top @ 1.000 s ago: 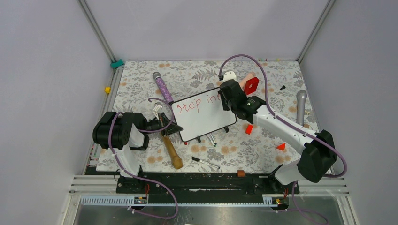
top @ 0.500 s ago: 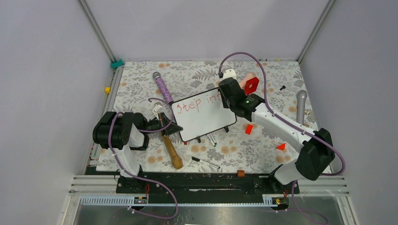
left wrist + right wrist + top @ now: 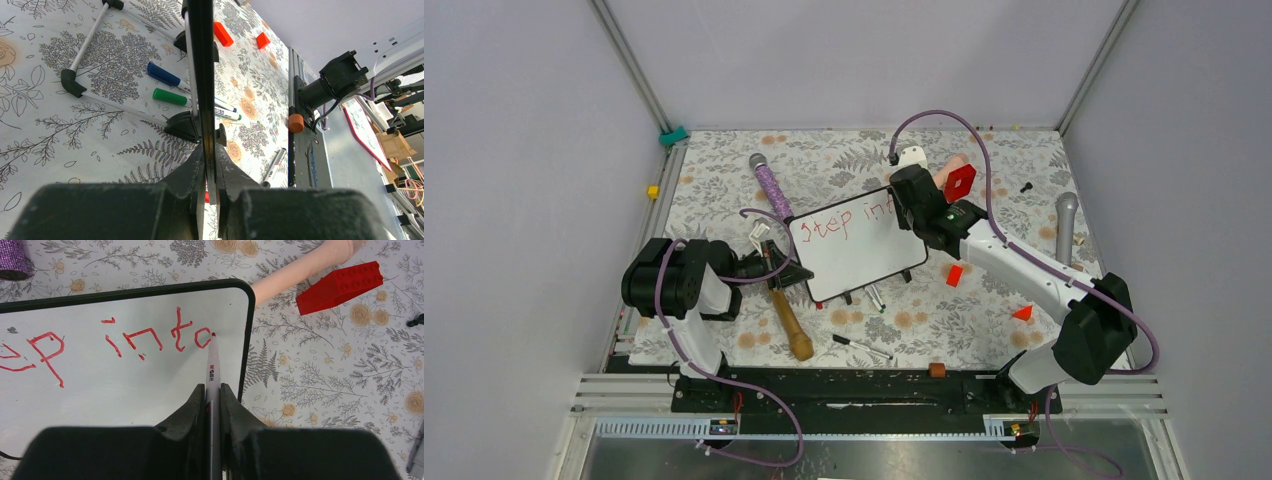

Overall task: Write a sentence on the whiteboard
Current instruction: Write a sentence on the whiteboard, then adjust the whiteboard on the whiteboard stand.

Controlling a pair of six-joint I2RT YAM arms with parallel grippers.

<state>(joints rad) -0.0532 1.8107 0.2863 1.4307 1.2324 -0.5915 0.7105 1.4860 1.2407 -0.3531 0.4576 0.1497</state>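
The flowered table (image 3: 724,180) carries everything, and the biggest thing on it is the whiteboard (image 3: 864,258), propped on its small black feet between the two grippers. The left gripper (image 3: 210,172) is clamped narrow on the board's near edge, with the black frame running straight out ahead of its fingertips. Under the board, to the left of that gripper's line, a blue pen (image 3: 162,75) and a green pen (image 3: 170,96) lie side by side. The right gripper (image 3: 212,395) is closed tight on a marker (image 3: 212,365) that points forward from between its fingers. The marker's red tip touches the board just inside the frame's far right corner. The sentence (image 3: 842,222) is in red along the board's top and reads "step into" so far. Its last letter sits right at the marker's tip, and the rest runs off to the left of the right gripper. A red block (image 3: 340,287) lies on the cloth ahead and to the right of that gripper, off the board.
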